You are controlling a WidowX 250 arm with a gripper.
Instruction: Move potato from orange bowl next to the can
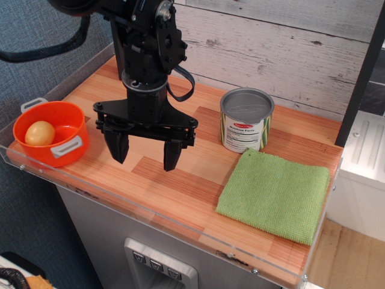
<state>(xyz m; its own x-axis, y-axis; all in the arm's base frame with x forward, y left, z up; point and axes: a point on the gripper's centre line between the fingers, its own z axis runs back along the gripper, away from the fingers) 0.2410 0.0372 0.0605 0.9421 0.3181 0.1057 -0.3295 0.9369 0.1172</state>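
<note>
The pale-yellow potato (pixel 40 133) lies inside the orange bowl (pixel 71 123), which stands at the table's left front corner. The silver can (pixel 246 120) with a white-and-green label stands upright at the back right of centre. My black gripper (pixel 145 153) hangs open and empty above the middle of the table, between the bowl and the can, with its fingers pointing down and spread wide. It is to the right of the bowl and touches nothing.
A green cloth (pixel 275 194) lies flat at the front right, just in front of the can. The wooden table (pixel 180 180) has a clear plastic rim along its front and left edges. A plank wall runs behind.
</note>
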